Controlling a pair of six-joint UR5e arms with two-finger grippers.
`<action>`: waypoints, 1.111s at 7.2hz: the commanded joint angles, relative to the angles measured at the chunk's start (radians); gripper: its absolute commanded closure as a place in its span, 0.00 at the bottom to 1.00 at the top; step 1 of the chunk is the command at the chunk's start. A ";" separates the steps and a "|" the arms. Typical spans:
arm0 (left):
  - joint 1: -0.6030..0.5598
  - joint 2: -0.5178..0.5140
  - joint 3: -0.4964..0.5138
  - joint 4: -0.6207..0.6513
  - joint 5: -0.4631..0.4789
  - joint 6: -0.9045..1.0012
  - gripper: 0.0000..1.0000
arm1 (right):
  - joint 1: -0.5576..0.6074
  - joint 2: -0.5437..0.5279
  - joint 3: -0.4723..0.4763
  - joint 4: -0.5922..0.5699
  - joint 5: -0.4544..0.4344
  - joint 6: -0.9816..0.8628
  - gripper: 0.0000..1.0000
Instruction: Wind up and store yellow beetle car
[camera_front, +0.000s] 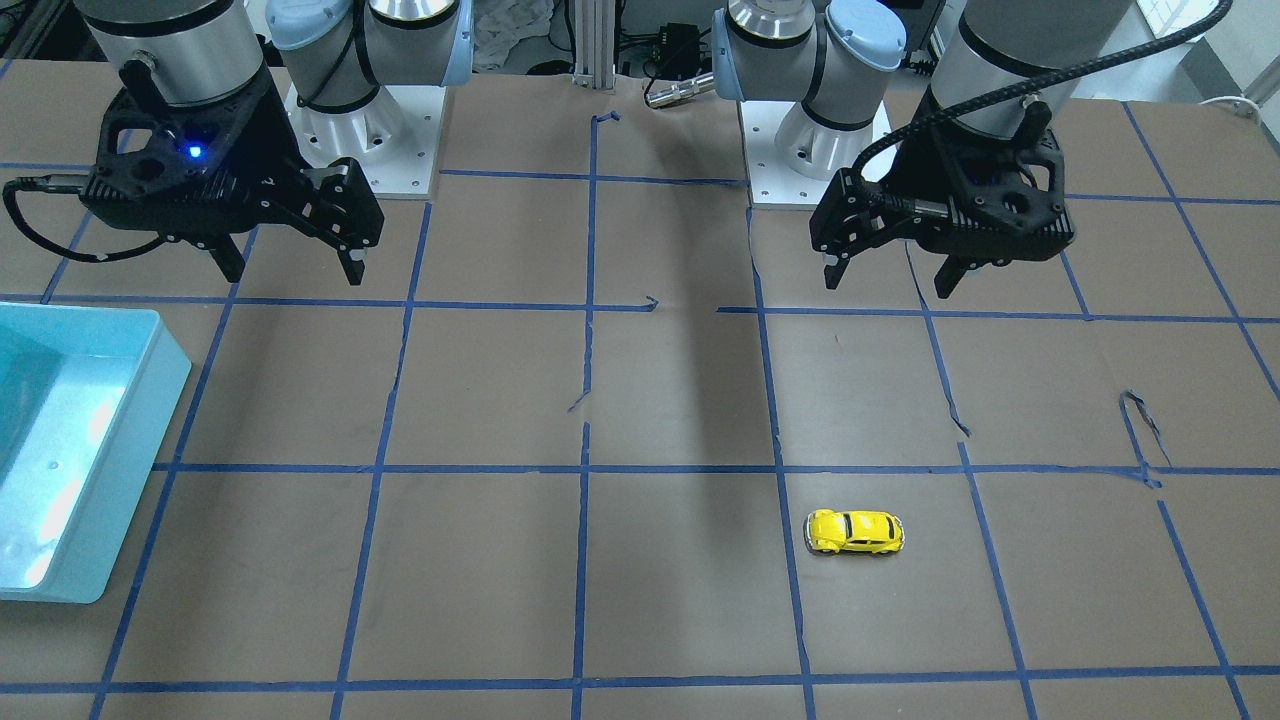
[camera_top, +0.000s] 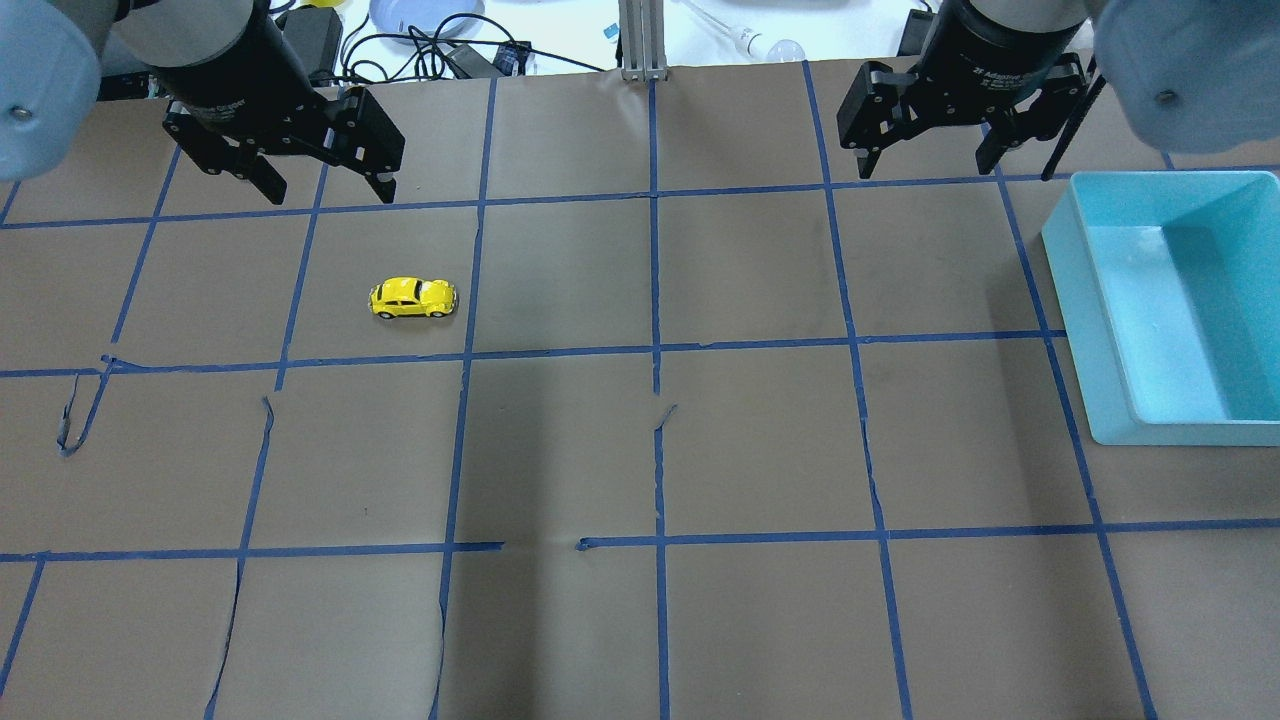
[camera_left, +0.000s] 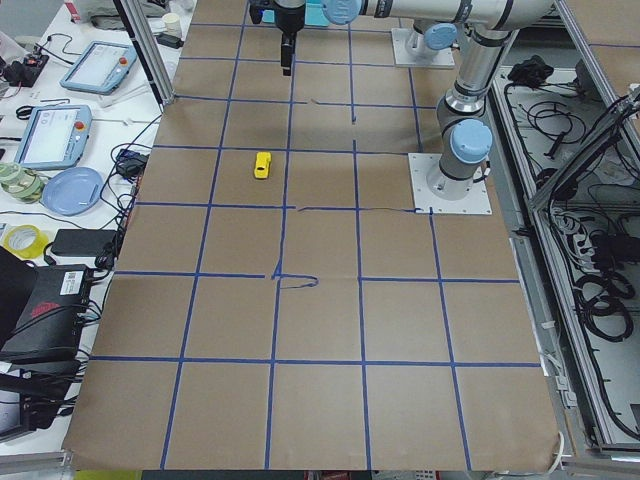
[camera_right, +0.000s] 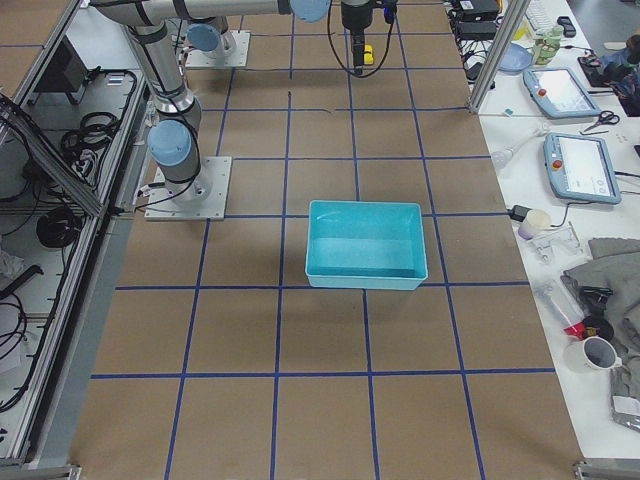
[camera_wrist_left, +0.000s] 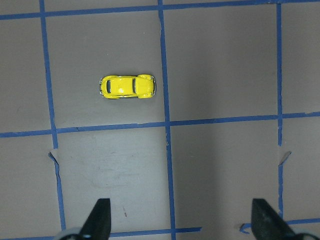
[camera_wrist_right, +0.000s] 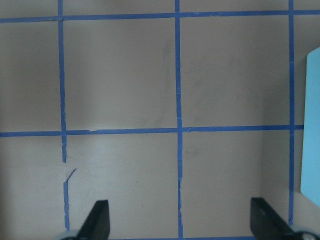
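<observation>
The left gripper (camera_top: 330, 192) is seen at the upper left of the overhead view, with its jaws spread wide and nothing held between them. In its wrist view the two fingertips (camera_wrist_left: 101, 216) are shown at the bottom edge, far apart. The right gripper (camera_top: 925, 166) is seen at the upper right of the overhead view, equally wide open and empty. The yellow beetle car (camera_top: 413, 297) is found on its wheels on the table (camera_top: 760, 440), left of centre in the overhead view, just below the left gripper and clear of it. It is framed inside one blue-taped square. A teal bin (camera_top: 1088, 330) is placed at the right edge, below the right gripper and well apart from the car.
</observation>
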 joint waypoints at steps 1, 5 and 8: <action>0.000 0.005 -0.003 -0.004 0.003 0.000 0.00 | 0.000 -0.001 0.000 0.000 0.001 0.001 0.00; -0.005 0.008 -0.003 -0.018 0.003 -0.014 0.00 | 0.000 0.001 0.000 -0.002 0.002 0.002 0.00; -0.005 0.011 -0.001 -0.035 -0.009 -0.026 0.00 | 0.000 -0.001 0.000 0.001 0.002 0.001 0.00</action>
